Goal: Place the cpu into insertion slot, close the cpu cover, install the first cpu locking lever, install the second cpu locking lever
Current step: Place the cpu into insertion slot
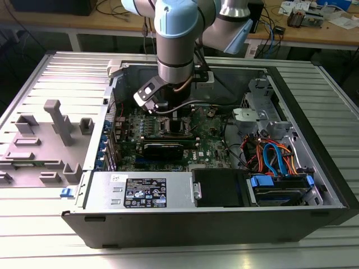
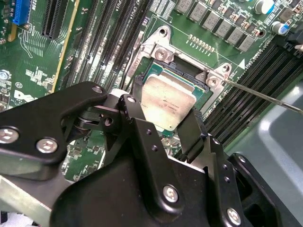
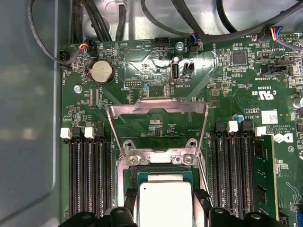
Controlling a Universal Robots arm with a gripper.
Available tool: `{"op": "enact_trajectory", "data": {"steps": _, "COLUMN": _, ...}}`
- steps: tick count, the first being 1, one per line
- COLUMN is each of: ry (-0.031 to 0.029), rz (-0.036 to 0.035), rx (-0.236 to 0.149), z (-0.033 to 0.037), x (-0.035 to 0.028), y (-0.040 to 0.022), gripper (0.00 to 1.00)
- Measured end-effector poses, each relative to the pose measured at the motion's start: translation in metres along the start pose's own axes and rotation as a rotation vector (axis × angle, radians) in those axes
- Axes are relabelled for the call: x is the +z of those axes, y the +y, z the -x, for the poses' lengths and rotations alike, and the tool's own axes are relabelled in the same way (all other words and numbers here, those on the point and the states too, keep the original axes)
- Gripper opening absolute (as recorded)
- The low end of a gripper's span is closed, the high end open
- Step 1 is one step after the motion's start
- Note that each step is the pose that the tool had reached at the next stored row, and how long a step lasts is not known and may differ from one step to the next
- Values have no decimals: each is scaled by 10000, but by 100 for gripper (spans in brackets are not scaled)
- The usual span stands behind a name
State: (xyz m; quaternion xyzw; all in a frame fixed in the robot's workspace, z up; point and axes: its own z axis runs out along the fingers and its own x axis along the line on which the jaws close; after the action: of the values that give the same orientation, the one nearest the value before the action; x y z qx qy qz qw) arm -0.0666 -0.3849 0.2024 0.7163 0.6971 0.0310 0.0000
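My gripper (image 2: pixel 165 113) is low inside the open computer case, over the green board. Its two black fingers (image 2: pixel 195 130) are shut on opposite edges of the cpu (image 2: pixel 166 100), a flat silver square. The cpu sits at the insertion slot (image 2: pixel 158 51), whose silvery rim with screws shows just beyond it; I cannot tell whether it is fully seated. In the first wrist view the cpu (image 3: pixel 165 203) lies between the fingertips (image 3: pixel 202 197), and the cpu cover (image 3: pixel 158 106) stands swung open behind the slot (image 3: pixel 156 159). One thin locking lever (image 2: pixel 265 97) sticks out sideways, unlatched. In the exterior view the gripper (image 1: pixel 168 110) hangs above the slot.
Long black memory slots (image 3: pixel 90 175) flank the socket on both sides. A silver-grey power supply (image 1: pixel 146 190) and a drive bay with orange and blue cables (image 1: pixel 275 157) line the case's near side. Grey plastic fixtures (image 1: pixel 53 131) stand on the table at the exterior view's left.
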Motion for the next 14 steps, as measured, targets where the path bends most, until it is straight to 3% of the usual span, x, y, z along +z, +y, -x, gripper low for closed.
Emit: {"op": "enact_trajectory", "data": {"steps": 14, "ry": -5, "rz": -4, "rx": -25, "z": -37, "x": 49, "y": -3, "gripper": 55}}
